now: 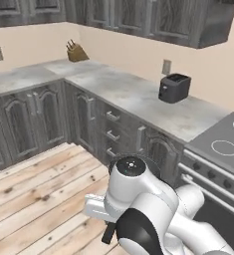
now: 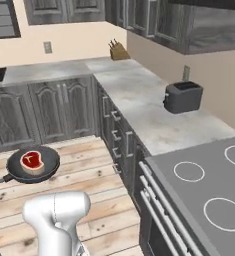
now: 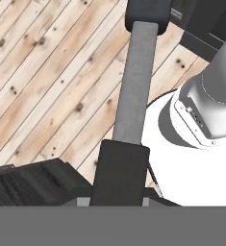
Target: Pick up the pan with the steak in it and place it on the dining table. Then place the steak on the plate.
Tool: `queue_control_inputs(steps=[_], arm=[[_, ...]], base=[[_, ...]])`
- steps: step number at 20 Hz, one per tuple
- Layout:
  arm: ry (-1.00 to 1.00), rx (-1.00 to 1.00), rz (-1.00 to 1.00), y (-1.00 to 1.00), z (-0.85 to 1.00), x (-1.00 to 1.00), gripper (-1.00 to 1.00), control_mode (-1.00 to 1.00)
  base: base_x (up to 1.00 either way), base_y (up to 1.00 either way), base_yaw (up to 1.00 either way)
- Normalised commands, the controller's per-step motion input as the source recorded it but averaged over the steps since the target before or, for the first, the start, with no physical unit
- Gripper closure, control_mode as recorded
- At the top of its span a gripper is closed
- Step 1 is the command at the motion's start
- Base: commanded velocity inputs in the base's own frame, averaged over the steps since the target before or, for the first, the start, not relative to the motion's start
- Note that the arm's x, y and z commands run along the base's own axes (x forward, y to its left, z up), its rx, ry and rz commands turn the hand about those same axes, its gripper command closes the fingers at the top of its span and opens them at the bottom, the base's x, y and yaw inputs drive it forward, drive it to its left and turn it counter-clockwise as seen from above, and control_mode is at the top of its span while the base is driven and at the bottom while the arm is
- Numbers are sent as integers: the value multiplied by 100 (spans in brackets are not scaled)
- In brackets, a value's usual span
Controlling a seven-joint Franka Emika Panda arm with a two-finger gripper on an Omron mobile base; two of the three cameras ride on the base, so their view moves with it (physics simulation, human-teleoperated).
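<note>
Pan [image 2: 33, 164] carried level over wood floor, steak [image 2: 32, 161] resting inside, likely kept flat so steak stays put. Pincer [image 3: 118, 192] clamped narrow on pan handle [image 3: 133, 81]. Dining table not reached.

The black round pan [image 2: 33, 165] hangs level in the air above the wooden floor, its long straight handle [image 3: 135, 81] reaching away from it, and the steak [image 2: 32, 161], red with a pale fat rim, lies flat in its middle.
</note>
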Motion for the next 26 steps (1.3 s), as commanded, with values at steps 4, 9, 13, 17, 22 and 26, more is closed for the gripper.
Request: queue_control_inputs(steps=[4,9,13,17,22,26], arm=[[0,0,0,0,0,0,100,100],[0,0,0,0,0,0,100,100],[0,0,0,0,0,0,100,100],[0,0,0,0,0,0,100,100],[0,0,0,0,0,0,100,100],[0,0,0,0,0,0,100,100]], base=[[0,0,50],[0,0,50],[0,0,50],[0,0,50],[0,0,50],[0,0,50]])
